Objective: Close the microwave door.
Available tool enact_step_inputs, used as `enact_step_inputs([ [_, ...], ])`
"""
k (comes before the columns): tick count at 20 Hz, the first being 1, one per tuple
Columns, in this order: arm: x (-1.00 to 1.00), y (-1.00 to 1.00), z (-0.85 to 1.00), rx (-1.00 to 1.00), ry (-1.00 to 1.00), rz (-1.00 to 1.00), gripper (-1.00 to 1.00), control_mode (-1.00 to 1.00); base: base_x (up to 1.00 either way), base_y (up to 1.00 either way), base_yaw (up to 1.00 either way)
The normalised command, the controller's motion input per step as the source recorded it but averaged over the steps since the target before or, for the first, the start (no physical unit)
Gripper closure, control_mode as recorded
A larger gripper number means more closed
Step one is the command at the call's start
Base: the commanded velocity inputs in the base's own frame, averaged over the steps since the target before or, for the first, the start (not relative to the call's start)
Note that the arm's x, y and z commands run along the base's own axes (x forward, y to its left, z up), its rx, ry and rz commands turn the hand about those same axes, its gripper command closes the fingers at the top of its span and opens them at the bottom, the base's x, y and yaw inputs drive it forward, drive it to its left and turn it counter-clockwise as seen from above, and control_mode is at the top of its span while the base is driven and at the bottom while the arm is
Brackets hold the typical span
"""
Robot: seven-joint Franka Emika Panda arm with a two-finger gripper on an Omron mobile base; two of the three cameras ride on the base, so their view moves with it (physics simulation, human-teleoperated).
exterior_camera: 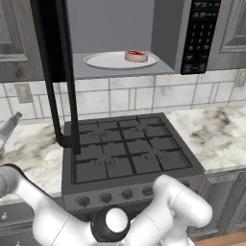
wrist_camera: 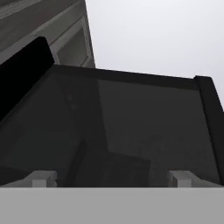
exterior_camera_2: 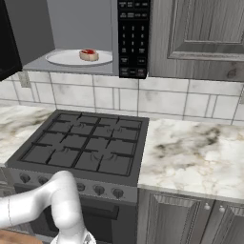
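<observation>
The wide glossy black microwave door, smooth tinted glass with a thin bar handle, stands open left of the white round plate; the gripper's spread grey fingertips hold nothing.

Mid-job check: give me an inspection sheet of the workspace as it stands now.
Surface: marble counter flanking a black gas stove.
Job's things: microwave door swung wide open, its bar handle hanging over the stove's left edge.
Clutter: white plate with a small steak inside the microwave.
Grippers: gripper facing the dark door panel, jaws apart.
Cables: nothing seen.
Surroundings: grey cabinets, tiled backsplash, wall outlet.
</observation>
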Motion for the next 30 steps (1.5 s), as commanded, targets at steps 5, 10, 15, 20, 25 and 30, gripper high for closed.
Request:
enact_step_inputs([
  [5, 0.42, -0.41, 0.00, 0.15, 0.00, 0.06, -1.00, -1.00, 0.00, 0.00, 0.00],
  [10, 0.39, -0.43, 0.00, 0.17, 0.00, 0.10, -1.00, -1.00, 0.00, 0.00, 0.00],
  [15, 0.26, -0.57, -0.02, 0.17, -0.01, 0.08, -1.00, -1.00, 0.00, 0.00, 0.00],
  [20, 0.10, -0.59, 0.00, 0.14, -0.05, 0.05, -1.00, -1.00, 0.00, 0.00, 0.00],
  [25, 0.18, -0.64, 0.00, 0.07, -0.01, 0.02, -1.00, -1.00, 0.00, 0.00, 0.00],
  [30, 0.22, -0.62, 0.00, 0.01, -0.02, 0.00, -1.00, -1.00, 0.00, 0.00, 0.00],
])
